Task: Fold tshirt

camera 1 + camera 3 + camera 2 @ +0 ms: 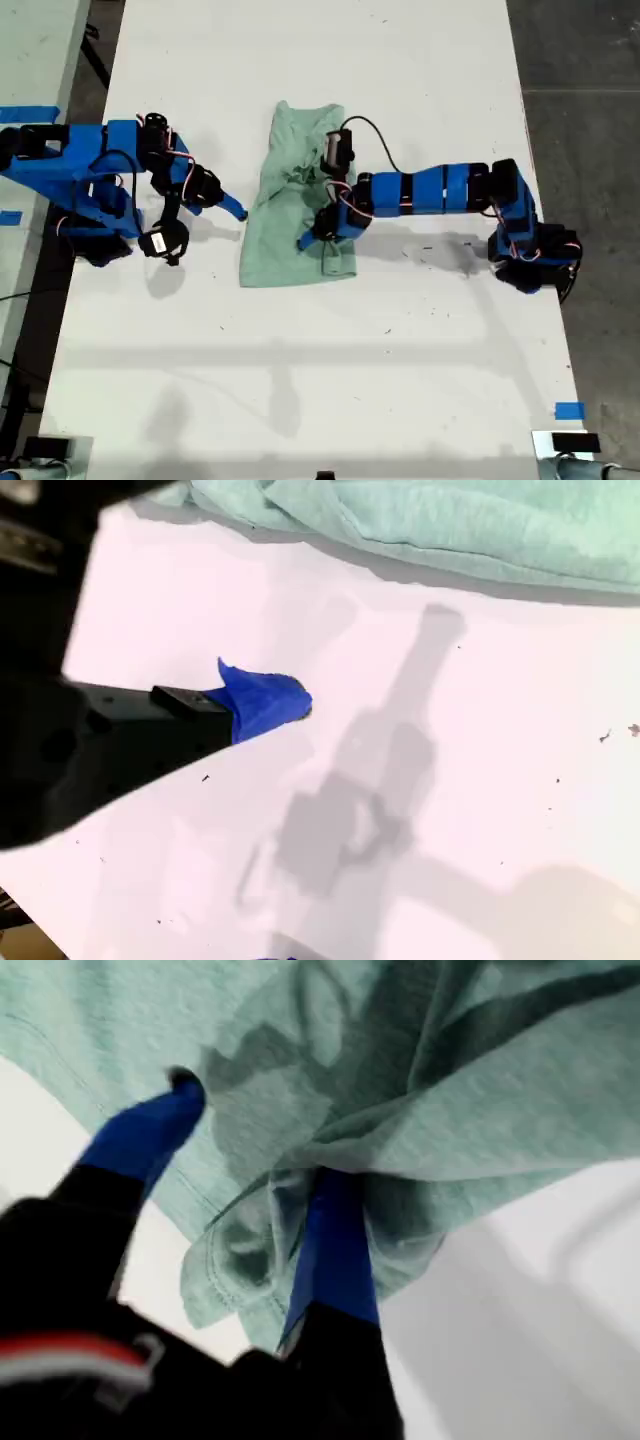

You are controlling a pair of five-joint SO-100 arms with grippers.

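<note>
Mint-green cloth, the tshirt, lies crumpled mid-counter. My first end effector, arm stretched in from the exterior view's right, has its fingers apart, one tucked under a bunched fold. My second end effector sits just beside the shirt's edge; cannot tell its state.

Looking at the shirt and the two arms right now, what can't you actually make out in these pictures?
- Exterior view: the arm covers the tshirt where my first gripper works.
- First wrist view: bunched cloth wraps one finger, so the grip on the tshirt stays unclear.
- Second wrist view: only one finger of my second gripper shows; the tshirt is cut by the edge.
- Neck label: unseen in any view.
</note>
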